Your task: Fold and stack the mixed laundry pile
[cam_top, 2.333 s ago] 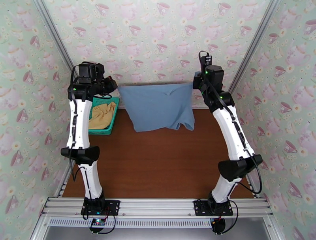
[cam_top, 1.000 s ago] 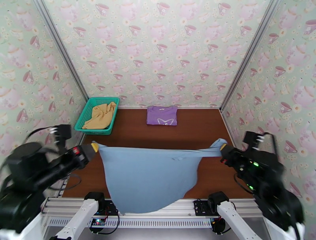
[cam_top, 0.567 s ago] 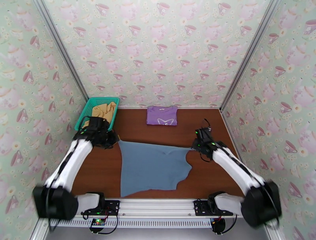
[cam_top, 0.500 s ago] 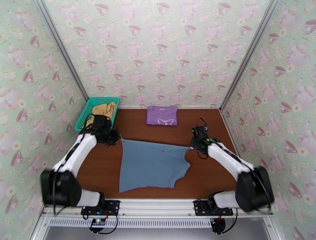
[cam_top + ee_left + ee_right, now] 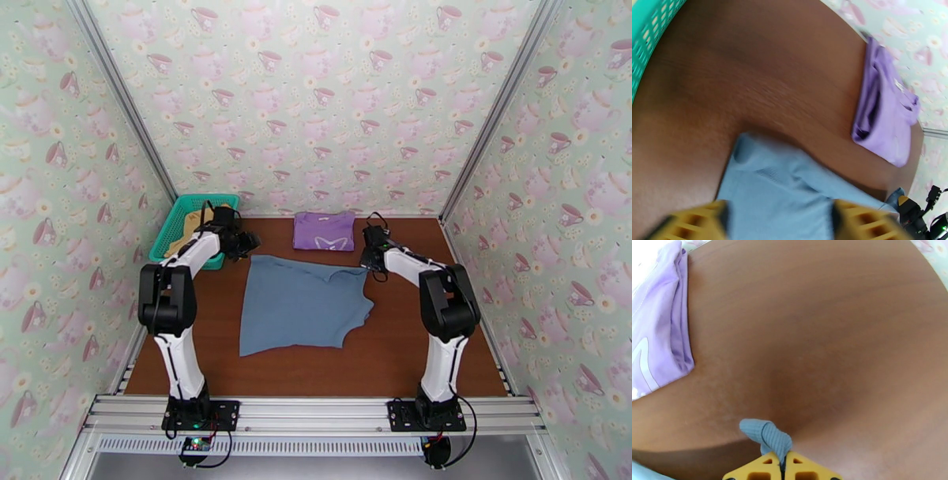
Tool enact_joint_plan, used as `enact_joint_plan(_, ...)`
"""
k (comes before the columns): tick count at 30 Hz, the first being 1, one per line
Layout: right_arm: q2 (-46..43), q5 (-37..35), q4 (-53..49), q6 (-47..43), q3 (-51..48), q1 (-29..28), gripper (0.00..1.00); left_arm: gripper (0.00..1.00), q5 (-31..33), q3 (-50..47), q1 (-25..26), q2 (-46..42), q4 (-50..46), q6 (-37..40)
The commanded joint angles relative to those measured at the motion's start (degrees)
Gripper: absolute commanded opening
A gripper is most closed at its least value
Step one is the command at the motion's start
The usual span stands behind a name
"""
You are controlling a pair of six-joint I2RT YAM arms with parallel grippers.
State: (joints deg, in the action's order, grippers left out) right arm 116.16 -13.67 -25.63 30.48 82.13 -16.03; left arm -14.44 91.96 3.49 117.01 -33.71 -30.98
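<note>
Our left gripper [image 5: 778, 215] has just released, jaws apart over the grey-blue piece [image 5: 304, 304], now lying flat beneath it; our right gripper [image 5: 783, 457] still pinches the other corner. We judge it ready for folding.

teal basket [image 5: 644, 43]: cut off at edge | left end effector [image 5: 778, 223]: blurred, cropped
</note>
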Motion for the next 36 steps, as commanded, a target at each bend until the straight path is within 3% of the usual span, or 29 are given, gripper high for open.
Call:
enact_joint_plan(1,1.6,4.8,-2.9,-2.4,4.8,0.3,0.21,0.95,2.0,1.7,0.7,-0.1,0.6,-0.1)
enact_joint_plan(6,-4.5,6.4,-2.9,-5.3,2.3,0.2,0.48,0.93,3.3,-2.3,2.2,-6.9,-0.5,1.6)
enact_joint_plan(8,-9.7,6.4,-3.6,-6.6,-0.7,0.2,0.57,0.87,4.0,-5.9,3.2,-11.7,-1.5,2.1)
enact_joint_plan(9,-12.2,6.2,-4.2,-7.0,-2.5,0.2,0.68,0.86,4.3,-7.7,3.7,-14.0,-1.9,2.2)
enact_joint_plan(11,-19.0,5.6,-5.6,-7.3,-7.5,0.2,0.74,0.81,4.9,-12.4,5.1,-19.0,-3.7,2.5)
enact_joint_plan(16,-36.7,3.5,-11.3,-3.6,-23.1,0.2,0.75,0.63,5.0,-25.6,8.3,-29.9,-4.0,-0.1)
enact_joint_plan(23,-54.2,11.0,-11.2,4.8,-44.2,0.2,0.57,0.61,4.0,-38.9,11.3,-35.6,-0.2,-4.2)
enact_joint_plan(27,-53.0,14.8,-6.1,7.2,-49.5,0.2,0.52,0.61,4.6,-42.4,12.7,-34.2,1.9,-5.2)
enact_joint_plan(36,-41.4,20.8,2.5,8.1,-46.9,-0.7,0.46,0.60,5.0,-45.9,12.7,-30.3,6.0,-5.7)
